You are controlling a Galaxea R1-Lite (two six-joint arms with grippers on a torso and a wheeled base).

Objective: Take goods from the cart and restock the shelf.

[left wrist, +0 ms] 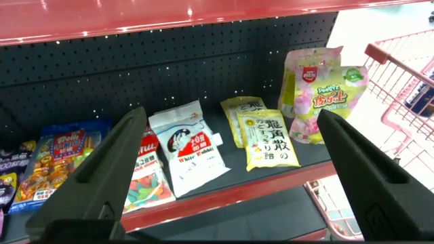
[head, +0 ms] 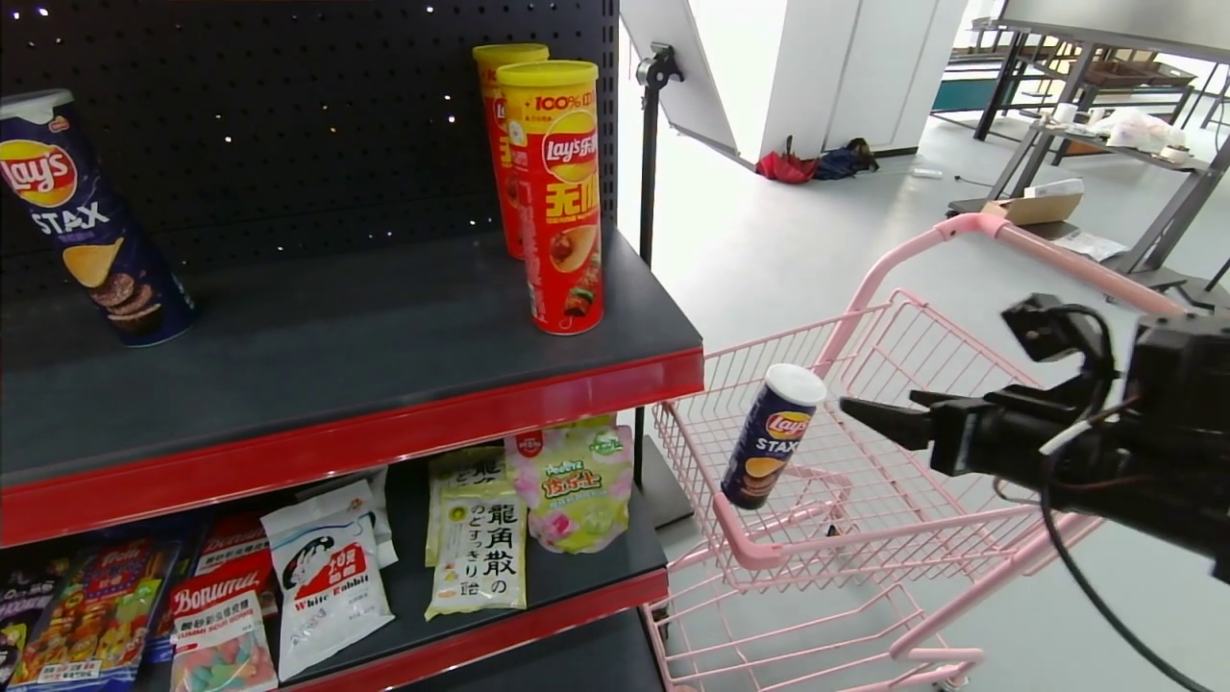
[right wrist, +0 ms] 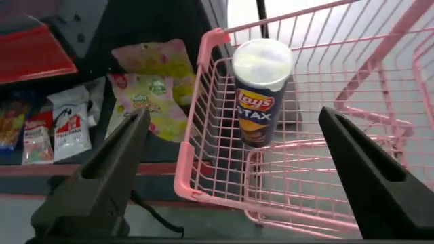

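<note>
The upper shelf [head: 336,327] has a wide bare stretch, open from the front, between the blue can [head: 91,221] at its left end and the two red cans [head: 562,202] near its right edge. The pink cart [head: 971,226] is open from above. Its leaning can [head: 772,437] rests by the wire wall nearest the shelf, with free air toward the wide-spread right gripper [head: 879,402]. Bags [head: 480,538] crowd the lower shelf [head: 596,567].
</note>
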